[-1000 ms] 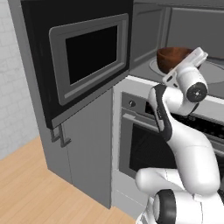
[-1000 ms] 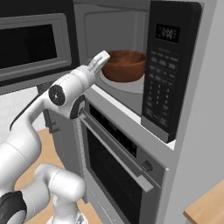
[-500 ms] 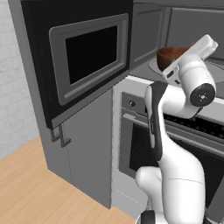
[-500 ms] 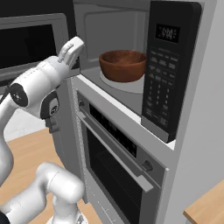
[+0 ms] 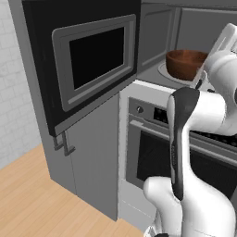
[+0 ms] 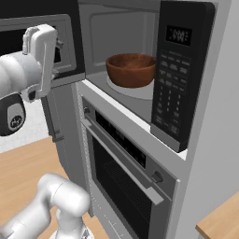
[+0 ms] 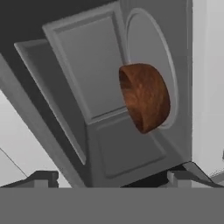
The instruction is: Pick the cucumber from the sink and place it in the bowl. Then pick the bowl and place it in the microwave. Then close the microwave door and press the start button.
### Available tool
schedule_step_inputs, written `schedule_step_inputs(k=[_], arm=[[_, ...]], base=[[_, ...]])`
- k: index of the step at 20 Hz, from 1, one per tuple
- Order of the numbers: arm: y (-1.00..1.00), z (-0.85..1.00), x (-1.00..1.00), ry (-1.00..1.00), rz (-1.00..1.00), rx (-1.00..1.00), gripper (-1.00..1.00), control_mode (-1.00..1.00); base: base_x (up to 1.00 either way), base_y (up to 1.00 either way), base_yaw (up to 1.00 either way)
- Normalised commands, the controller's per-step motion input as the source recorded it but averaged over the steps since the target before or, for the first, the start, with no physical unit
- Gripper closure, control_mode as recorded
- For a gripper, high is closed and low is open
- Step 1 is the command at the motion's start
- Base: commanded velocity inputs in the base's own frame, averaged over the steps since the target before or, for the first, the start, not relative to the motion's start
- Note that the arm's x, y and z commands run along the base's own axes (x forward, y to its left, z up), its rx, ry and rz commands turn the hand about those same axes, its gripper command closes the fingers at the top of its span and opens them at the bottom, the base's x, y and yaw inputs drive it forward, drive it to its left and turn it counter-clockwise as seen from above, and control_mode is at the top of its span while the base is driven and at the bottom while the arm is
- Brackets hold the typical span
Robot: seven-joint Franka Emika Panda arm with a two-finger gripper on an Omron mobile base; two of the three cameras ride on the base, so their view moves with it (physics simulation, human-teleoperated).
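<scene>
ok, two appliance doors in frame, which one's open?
The microwave door, the upper one with the black window, swung out to the left with the bowl sitting in the cavity. The oven door below, with the bar handle, is shut.

Below the opening sits a glass-fronted oven (image 6: pixel 122 181) with a bar handle (image 6: pixel 120 162) and a round knob (image 5: pixel 139 110). Grey cabinet (image 5: pixel 88 152) beside it, light wood floor (image 5: pixel 32 203), seemingly pale brick wall (image 5: pixel 14 92) behind.

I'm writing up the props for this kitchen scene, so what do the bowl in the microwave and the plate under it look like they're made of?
The bowl looks like dark reddish-brown wood with a matte finish: mottled, grain-like streaks show on its wall and inside. The turntable plate beneath it is a smooth, pale grey disc with no pattern; it could be glass or ceramic, the look leaves that open.
</scene>
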Motion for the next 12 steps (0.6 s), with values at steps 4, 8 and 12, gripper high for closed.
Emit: schedule_step_inputs(k=[4, 8, 12], arm=[[0.67, 0.0, -1.0, 0.16, -0.01, -0.16, -1.0, -1.0], [0.81, -0.08, -0.99, 0.0, -0.03, -0.06, -1.0, -1.0], [0.93, -0.36, -0.64, -0.06, 0.0, -0.04, -1.0, -1.0]], base=[[0.0, 0.0, 0.0], [0.0, 0.0, 0.0], [0.0, 0.0, 0.0]])
